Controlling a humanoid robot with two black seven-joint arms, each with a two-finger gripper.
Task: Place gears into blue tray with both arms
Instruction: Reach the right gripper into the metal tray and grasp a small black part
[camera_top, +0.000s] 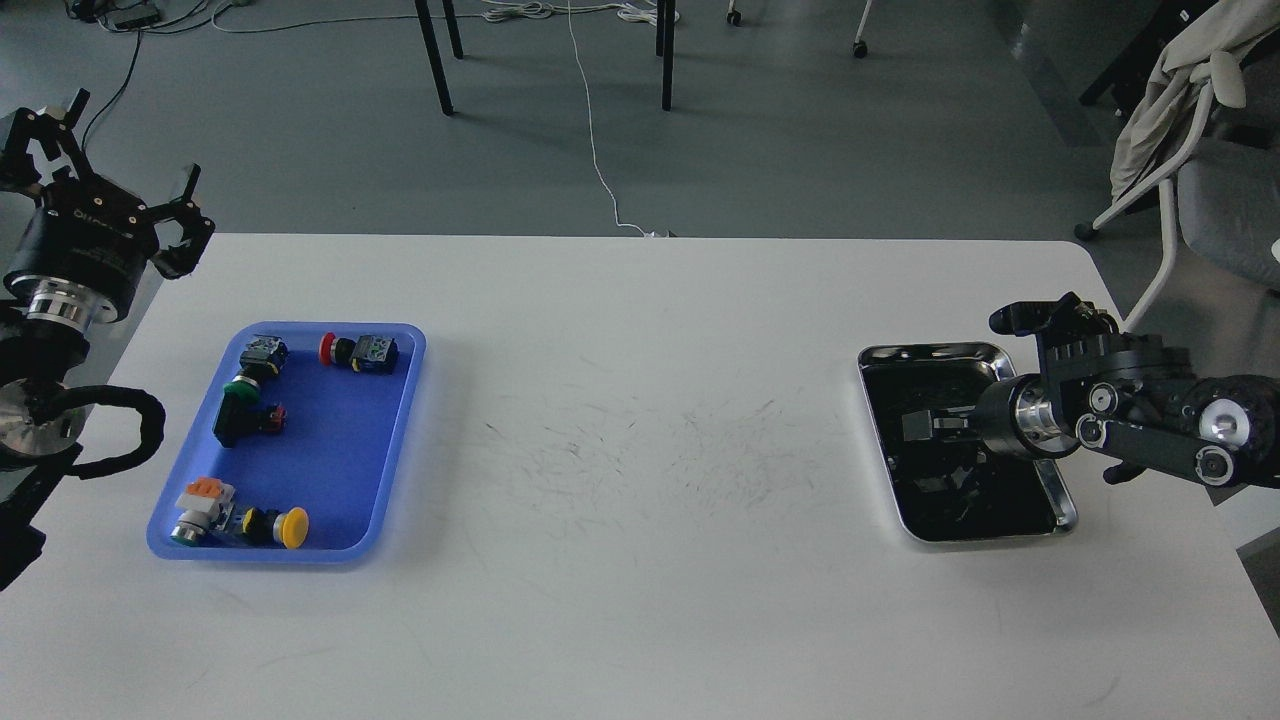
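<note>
The blue tray (395, 430) lies at the table's left and holds several coloured-cap push-button switches. No gears can be made out; the steel tray's dark inside shows only dim shapes. My left gripper (135, 137) hangs open off the table's far left corner, above and behind the blue tray, with nothing between its fingers. My right gripper (922, 427) reaches in from the right, low over the middle of the steel tray (935, 350). It is dark against the dark tray, so its fingers cannot be told apart.
A red-capped switch (358, 351), a green one (238, 410) and a yellow one (280, 526) lie in the blue tray. The scuffed white table (640, 440) stretches between the two trays. A chair (1200, 150) stands beyond the far right corner.
</note>
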